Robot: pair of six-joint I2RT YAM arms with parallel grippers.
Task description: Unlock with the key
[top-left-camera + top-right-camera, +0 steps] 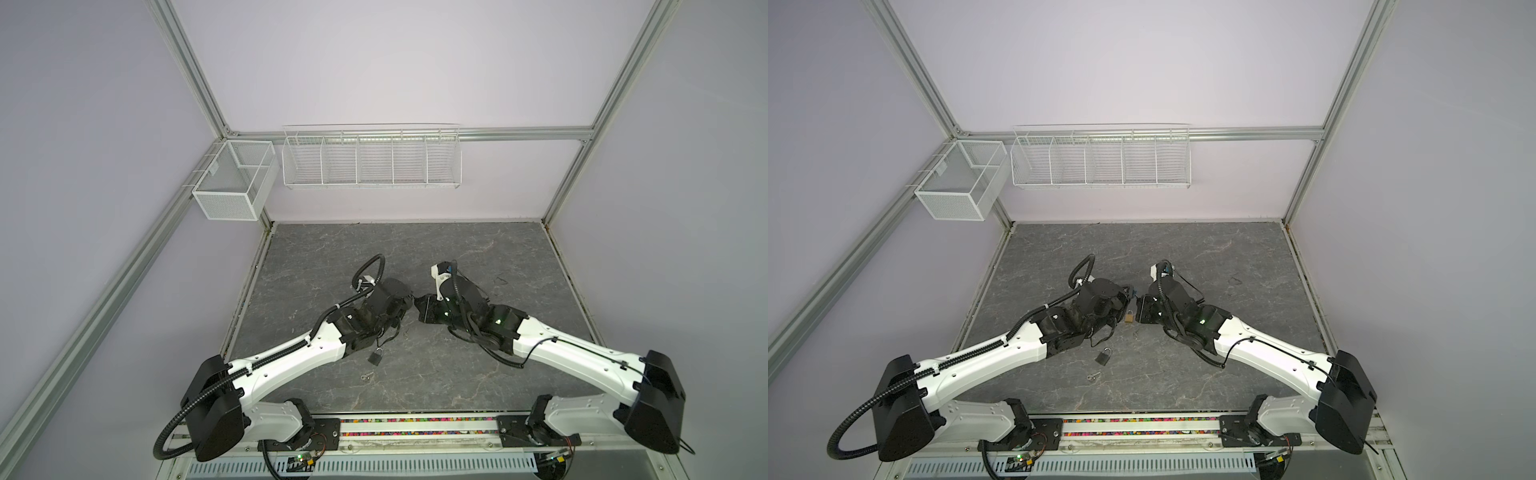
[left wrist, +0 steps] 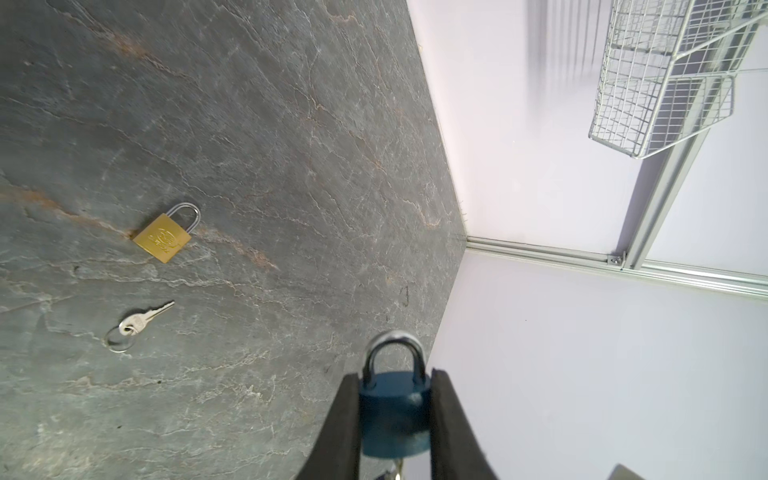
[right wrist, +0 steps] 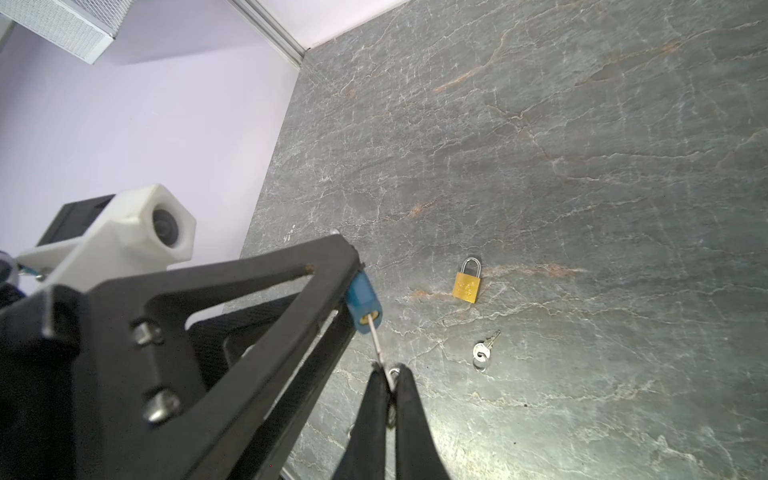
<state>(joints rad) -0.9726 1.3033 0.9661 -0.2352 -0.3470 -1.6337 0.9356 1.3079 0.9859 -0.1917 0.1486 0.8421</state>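
My left gripper [image 2: 395,375] is shut on a blue padlock [image 2: 394,415], its jaws pressing the body's two sides and the steel shackle pointing out past the fingertips. The silver key [image 3: 376,338] sticks out of the keyhole in the blue padlock [image 3: 363,300]. My right gripper [image 3: 390,376] is shut on that key's head. In both top views the two grippers meet nose to nose above the middle of the slate table, left gripper [image 1: 1130,293] facing right gripper [image 1: 1140,300]. The blue padlock [image 1: 1133,291] shows only as a small blue spot between them.
A brass padlock [image 2: 163,240] and a spare key on a ring [image 2: 137,323] lie on the table [image 2: 249,124] below the grippers. A dark padlock [image 1: 376,356] and another key [image 1: 366,377] lie nearer the front. A mesh bin [image 1: 232,183] hangs on the left wall and a wire rack [image 1: 370,160] on the back wall.
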